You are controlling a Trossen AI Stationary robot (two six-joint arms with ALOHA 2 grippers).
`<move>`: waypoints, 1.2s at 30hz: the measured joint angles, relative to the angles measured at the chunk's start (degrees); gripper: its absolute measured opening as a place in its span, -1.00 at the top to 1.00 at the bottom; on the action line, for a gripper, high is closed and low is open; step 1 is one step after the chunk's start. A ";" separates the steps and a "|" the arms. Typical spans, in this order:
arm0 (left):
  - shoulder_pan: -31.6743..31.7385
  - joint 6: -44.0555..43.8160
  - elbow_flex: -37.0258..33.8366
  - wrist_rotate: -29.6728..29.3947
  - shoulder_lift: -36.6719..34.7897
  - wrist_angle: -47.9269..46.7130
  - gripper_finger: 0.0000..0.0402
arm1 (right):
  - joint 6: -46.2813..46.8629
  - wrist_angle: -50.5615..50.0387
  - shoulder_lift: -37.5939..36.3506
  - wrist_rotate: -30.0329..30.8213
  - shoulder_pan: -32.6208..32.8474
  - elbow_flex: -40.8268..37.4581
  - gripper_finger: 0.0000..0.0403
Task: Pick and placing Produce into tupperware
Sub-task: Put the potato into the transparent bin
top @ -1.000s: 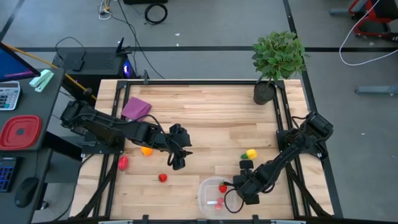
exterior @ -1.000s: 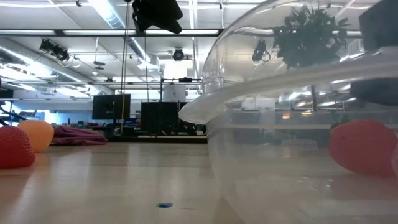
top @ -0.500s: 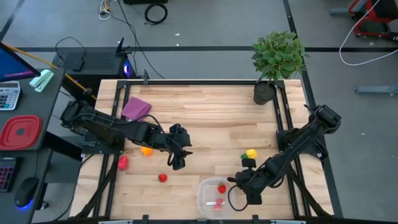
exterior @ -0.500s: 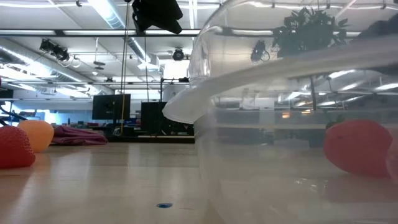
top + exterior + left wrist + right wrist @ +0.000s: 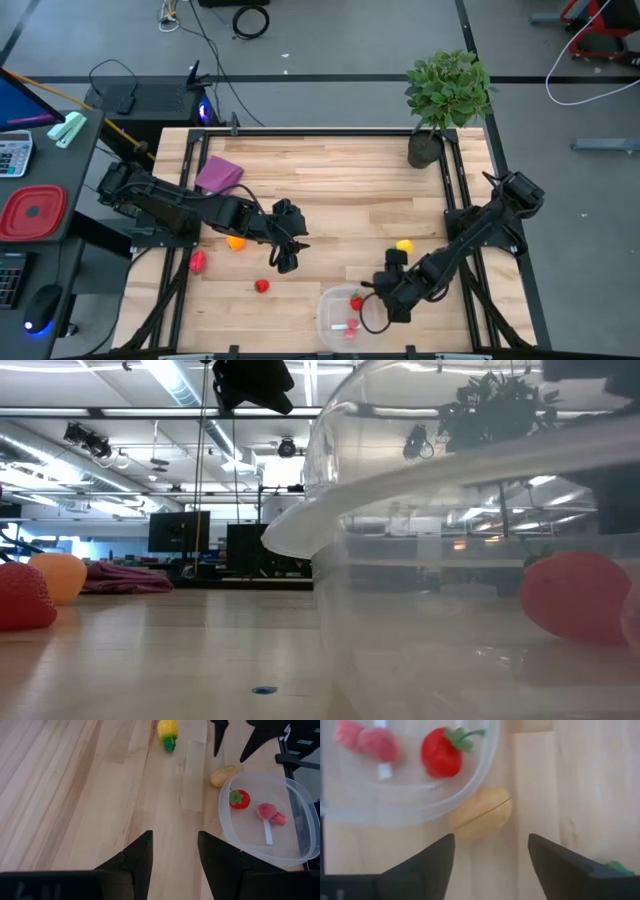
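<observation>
While its fingers stand spread with nothing between them, the right gripper [image 5: 378, 296] hovers over a tan produce piece [image 5: 482, 813] lying on the wood just outside the clear tupperware [image 5: 330, 312], touching its wall. Inside the tub lie a red strawberry [image 5: 441, 754] and pink pieces [image 5: 370, 741]. Near the table's middle, the left gripper [image 5: 286, 262] also hangs open and empty. A yellow corn [image 5: 168, 730] lies farther off.
</observation>
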 joint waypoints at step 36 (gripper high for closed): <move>0.00 0.03 -0.02 0.00 0.01 -0.11 0.19 | 2.62 6.41 7.22 -4.77 -4.05 0.00 -0.31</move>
